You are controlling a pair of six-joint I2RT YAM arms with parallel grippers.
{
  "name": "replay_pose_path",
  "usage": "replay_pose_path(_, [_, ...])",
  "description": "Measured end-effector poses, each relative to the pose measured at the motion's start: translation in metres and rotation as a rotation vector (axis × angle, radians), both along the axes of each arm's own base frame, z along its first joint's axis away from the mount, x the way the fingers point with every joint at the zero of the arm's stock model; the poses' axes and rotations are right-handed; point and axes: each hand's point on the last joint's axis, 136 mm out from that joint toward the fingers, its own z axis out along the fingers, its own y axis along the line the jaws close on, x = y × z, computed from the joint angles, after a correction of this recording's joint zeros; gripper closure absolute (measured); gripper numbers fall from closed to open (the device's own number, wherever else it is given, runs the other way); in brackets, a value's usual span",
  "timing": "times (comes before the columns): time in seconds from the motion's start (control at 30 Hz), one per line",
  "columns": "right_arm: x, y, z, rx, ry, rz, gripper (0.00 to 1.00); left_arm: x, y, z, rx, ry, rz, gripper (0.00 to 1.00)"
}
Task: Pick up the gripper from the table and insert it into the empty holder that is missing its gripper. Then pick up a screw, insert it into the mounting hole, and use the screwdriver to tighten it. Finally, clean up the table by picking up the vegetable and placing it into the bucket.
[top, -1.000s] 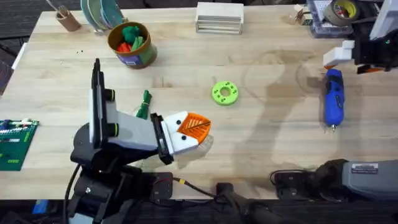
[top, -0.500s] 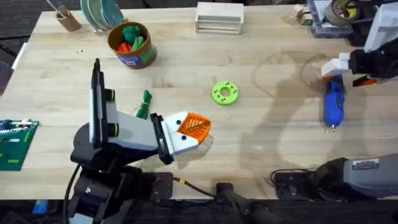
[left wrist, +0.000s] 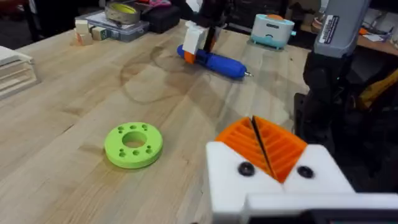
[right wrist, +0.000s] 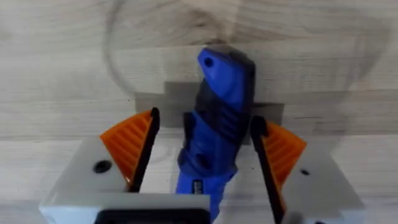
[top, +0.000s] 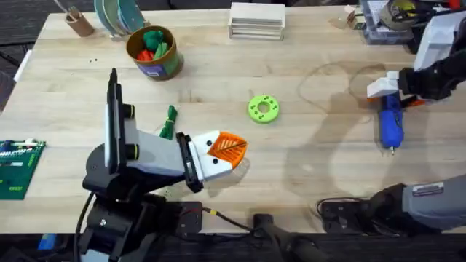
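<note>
Blue screwdriver (top: 390,120); green disc (top: 263,108); orange ribbed pincer pads (right wrist: 130,144).

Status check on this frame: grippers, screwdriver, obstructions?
Right gripper open, fingers straddling blue cylindrical screwdriver lying on the table. Left gripper shut, empty. Nothing obstructing.

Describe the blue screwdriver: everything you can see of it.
The screwdriver is a stubby bright-blue plastic cylinder with a dark grip band and a thin metal bit. It lies flat on the wooden table at the right side, bit pointing toward the near edge. The right tool straddles its rear end, orange pads open on either side, not visibly touching it.
</note>
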Motion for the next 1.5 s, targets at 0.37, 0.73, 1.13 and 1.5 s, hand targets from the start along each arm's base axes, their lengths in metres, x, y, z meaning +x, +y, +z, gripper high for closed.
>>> replay_pose_path(0.37, [-0.002, -0.003, -0.009, 0.008, 0.019, 0.002, 0.05, 0.0, 0.0, 0.0, 0.0, 0.0, 0.0, 0.997])
replay_pose_path(0.73, [0.0, -0.004, -0.01, 0.004, 0.013, 0.001, 0.112, 0.0, 0.0, 0.0, 0.0, 0.0, 0.0, 0.997])
replay_pose_path(1.13, [-0.002, -0.009, -0.011, -0.015, 0.024, 0.0, 0.365, 0.0, 0.0, 0.0, 0.0, 0.0, 0.0, 0.997])
replay_pose_path(1.5, [-0.002, -0.009, -0.011, -0.016, 0.023, 0.001, 0.493, 0.0, 0.0, 0.0, 0.0, 0.0, 0.0, 0.997])
